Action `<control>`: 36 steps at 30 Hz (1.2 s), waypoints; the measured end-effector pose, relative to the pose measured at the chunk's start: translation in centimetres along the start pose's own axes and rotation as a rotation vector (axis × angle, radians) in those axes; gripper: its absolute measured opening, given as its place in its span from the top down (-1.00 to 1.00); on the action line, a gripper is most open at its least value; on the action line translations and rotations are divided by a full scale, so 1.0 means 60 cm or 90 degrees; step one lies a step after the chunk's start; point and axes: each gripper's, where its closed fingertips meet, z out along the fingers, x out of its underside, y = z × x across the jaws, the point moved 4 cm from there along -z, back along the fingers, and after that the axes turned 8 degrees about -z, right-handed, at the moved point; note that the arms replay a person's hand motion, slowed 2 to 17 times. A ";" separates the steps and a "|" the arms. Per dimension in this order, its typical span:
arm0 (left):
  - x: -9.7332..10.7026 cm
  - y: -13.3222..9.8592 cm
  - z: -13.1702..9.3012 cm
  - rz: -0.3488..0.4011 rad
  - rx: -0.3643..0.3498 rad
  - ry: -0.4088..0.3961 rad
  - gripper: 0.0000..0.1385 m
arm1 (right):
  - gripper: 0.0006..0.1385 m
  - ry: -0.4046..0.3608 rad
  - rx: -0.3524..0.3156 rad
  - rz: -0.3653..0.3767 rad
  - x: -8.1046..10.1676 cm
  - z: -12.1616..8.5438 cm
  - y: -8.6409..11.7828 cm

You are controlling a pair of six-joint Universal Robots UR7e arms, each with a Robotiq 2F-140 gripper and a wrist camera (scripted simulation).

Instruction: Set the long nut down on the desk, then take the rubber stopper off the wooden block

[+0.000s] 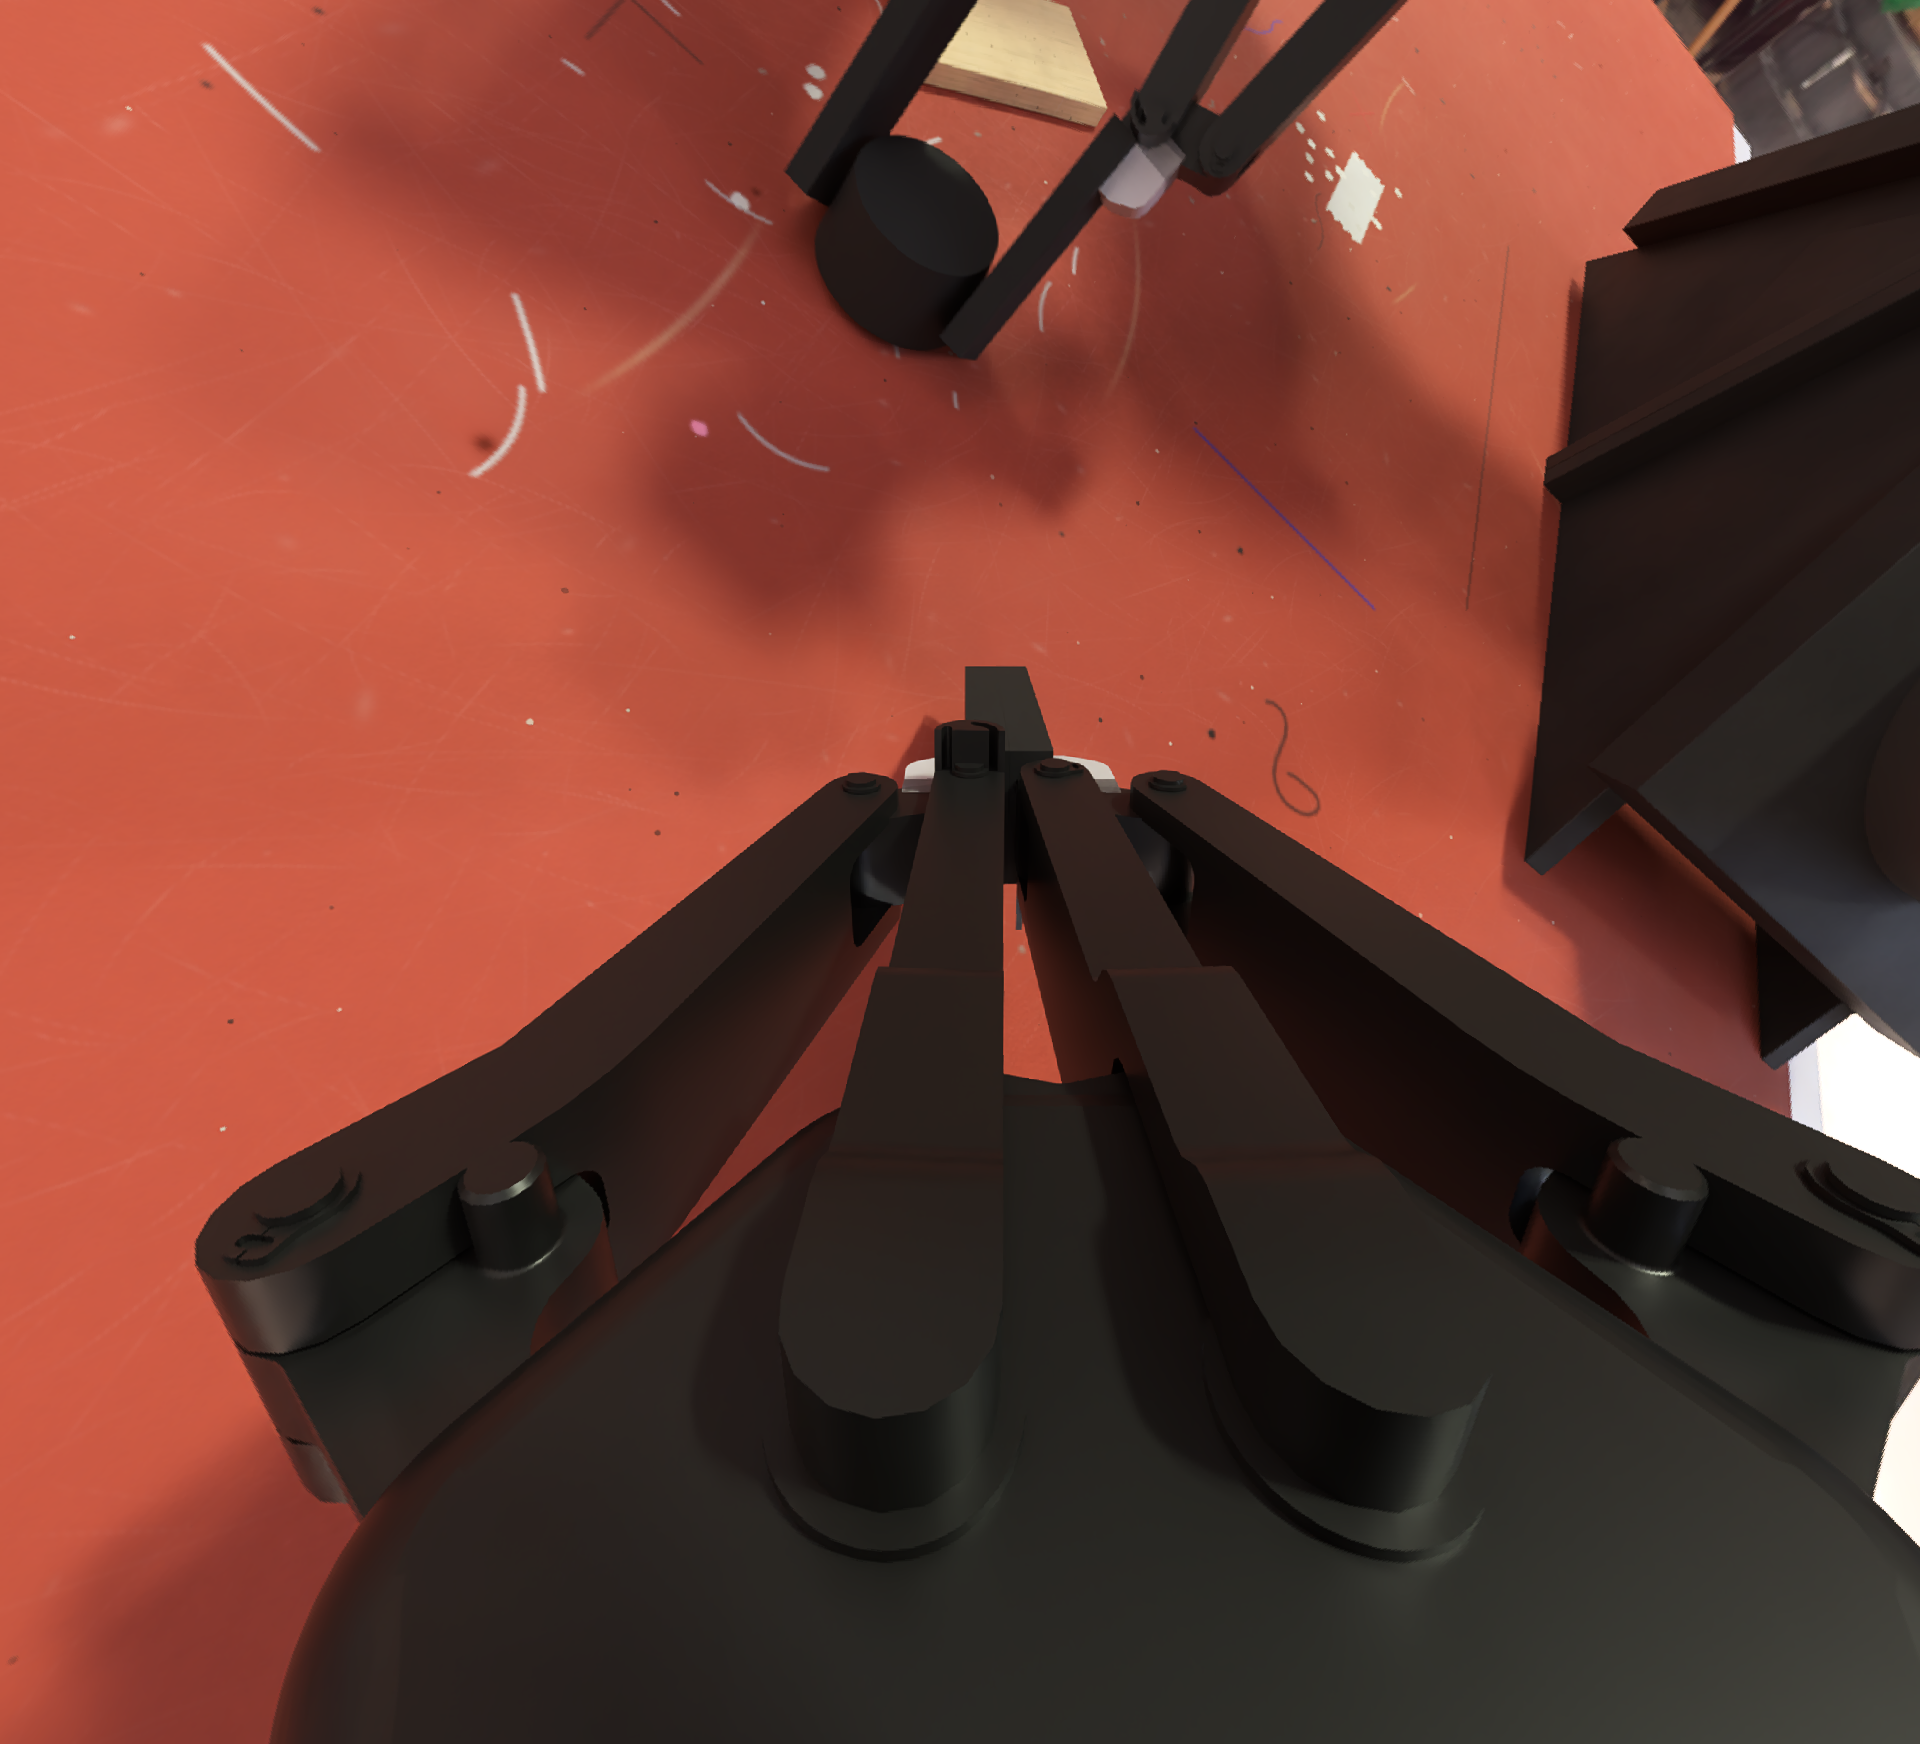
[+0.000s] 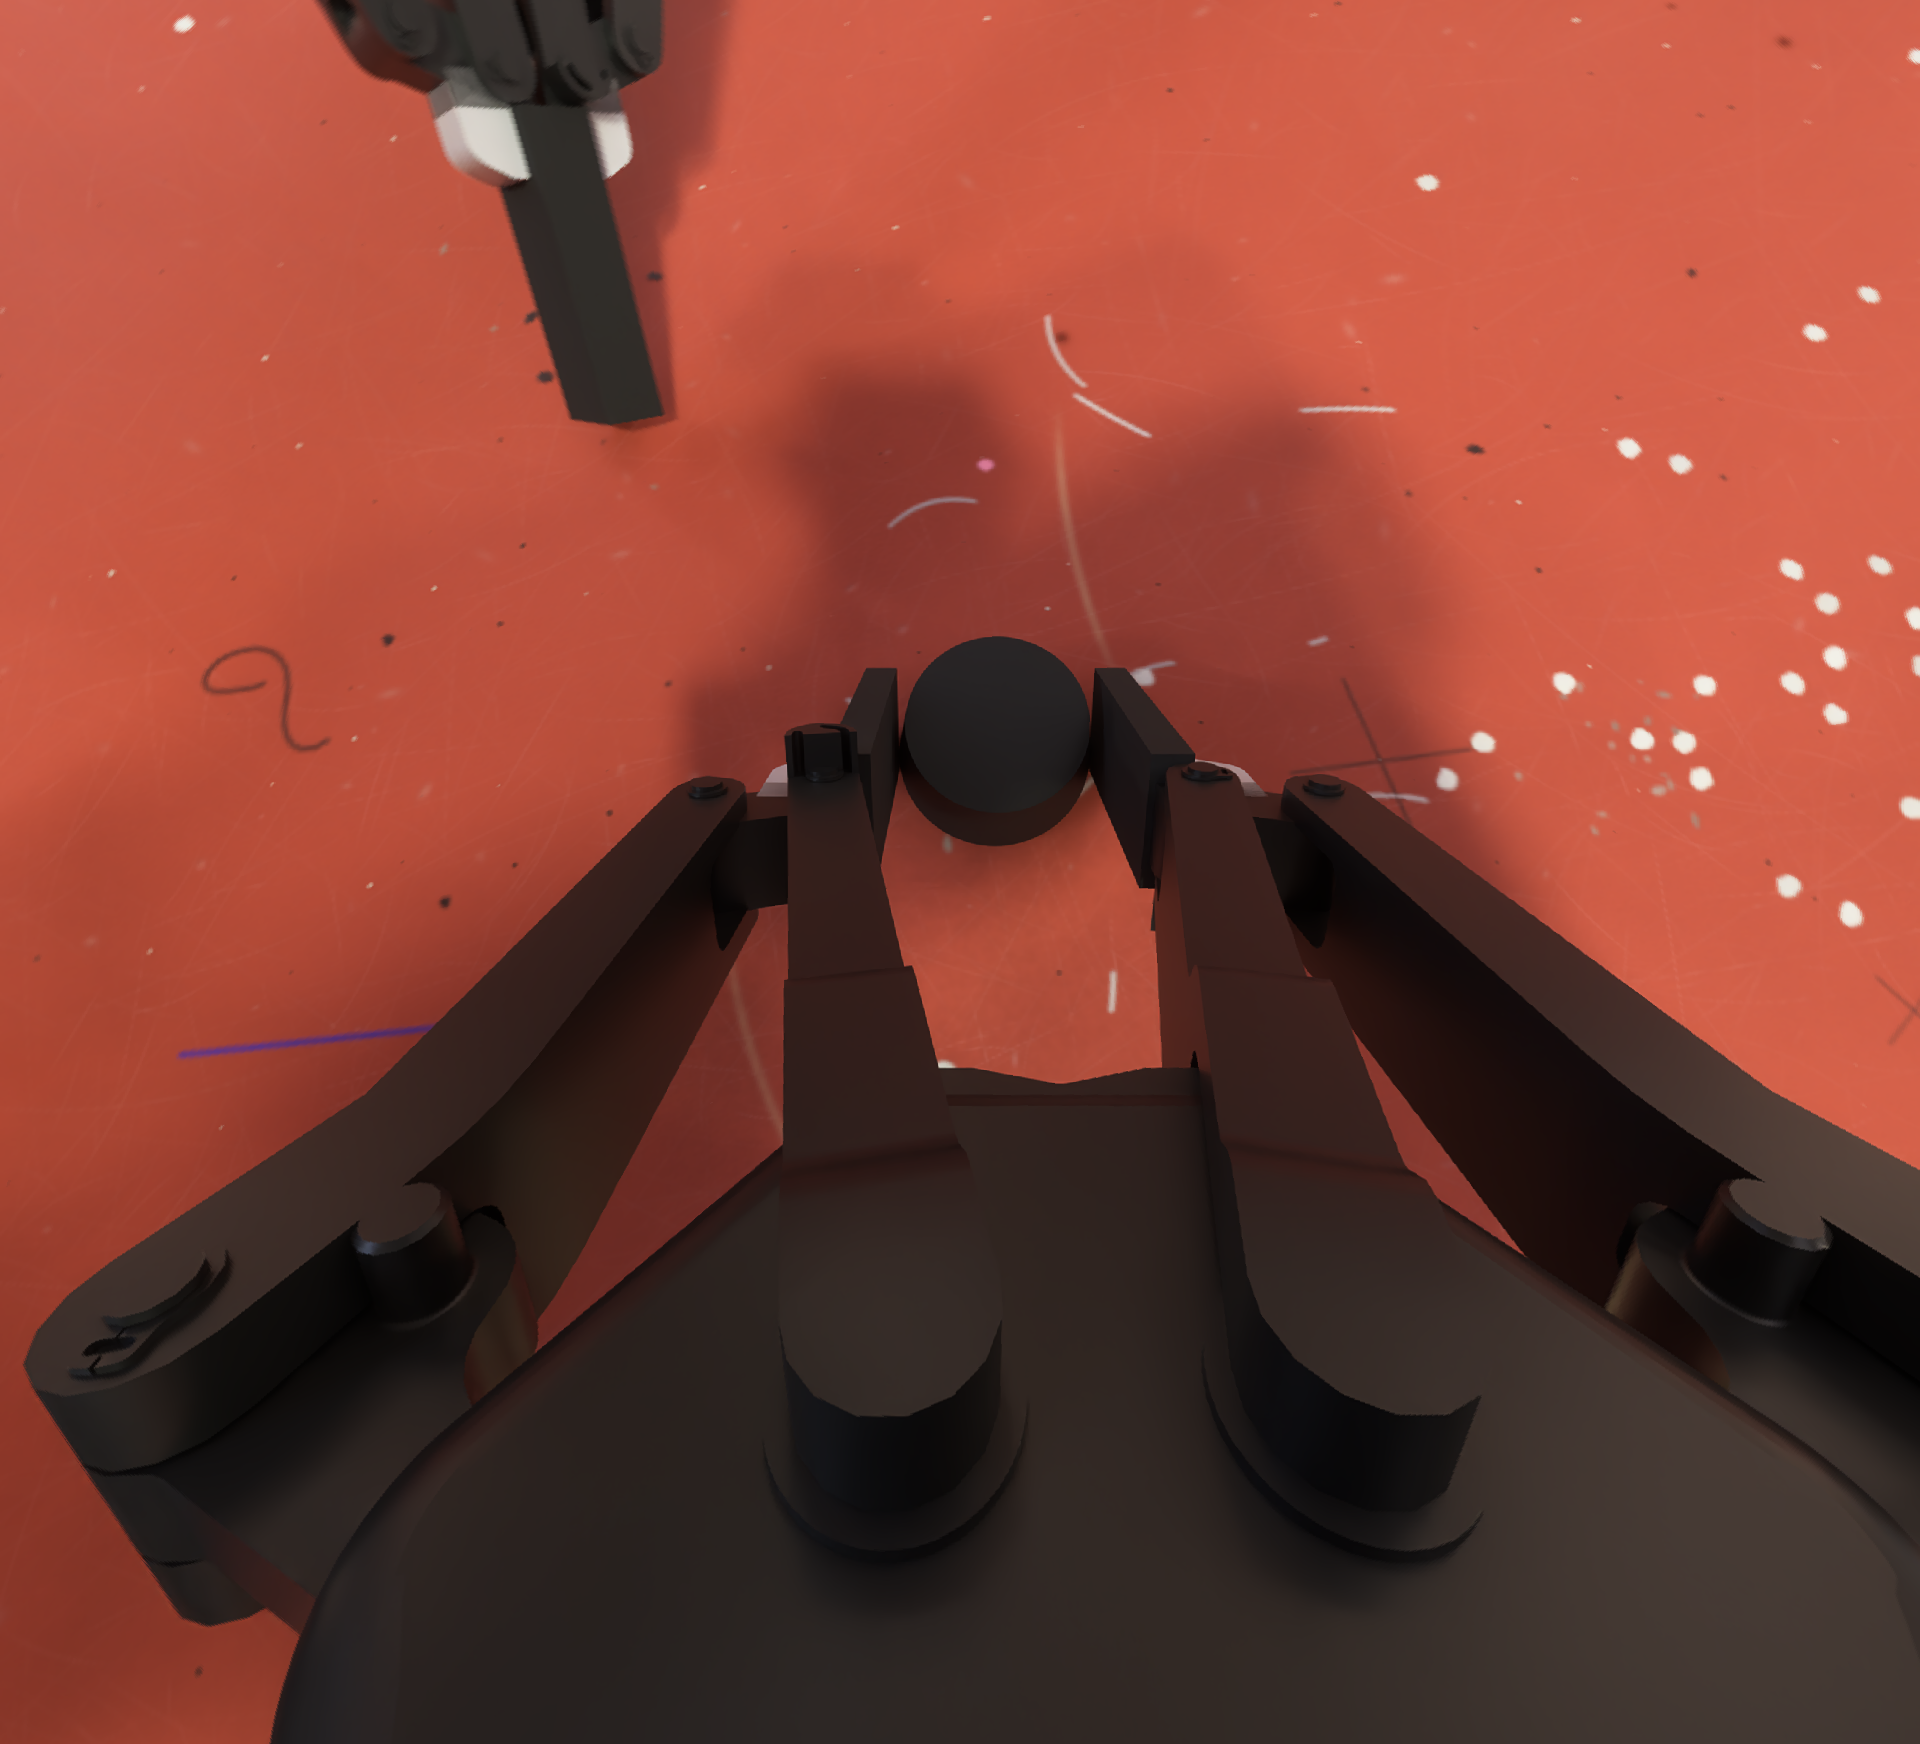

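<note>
The black rubber stopper [image 2: 995,733] sits between the fingers of my right gripper [image 2: 995,718], which is shut on it. In the left wrist view the stopper [image 1: 914,224] is held low over the red desk [image 1: 416,551], in front of the pale wooden block [image 1: 1023,58] and off it. The right gripper [image 1: 894,260] comes down from the top of that view. My left gripper [image 1: 1003,707] is shut, with nothing showing between its fingers. It also shows at the upper left of the right wrist view [image 2: 613,406]. No long nut is in view.
A dark stepped structure [image 1: 1714,551] stands at the desk's right side in the left wrist view. The desk edge [image 1: 1756,136] runs behind it, with workshop clutter beyond. The desk surface carries white specks and scratches.
</note>
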 end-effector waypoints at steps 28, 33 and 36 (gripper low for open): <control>-0.003 -0.001 0.002 0.005 -0.005 -0.002 1.00 | 0.28 0.020 -0.063 -0.118 -0.064 0.036 0.053; -0.003 -0.001 0.002 0.006 -0.004 -0.001 1.00 | 0.28 0.003 -0.037 -0.066 -0.060 0.038 0.021; -0.003 -0.001 0.002 0.006 -0.005 -0.001 1.00 | 0.28 -0.011 -0.019 -0.029 -0.054 0.036 -0.002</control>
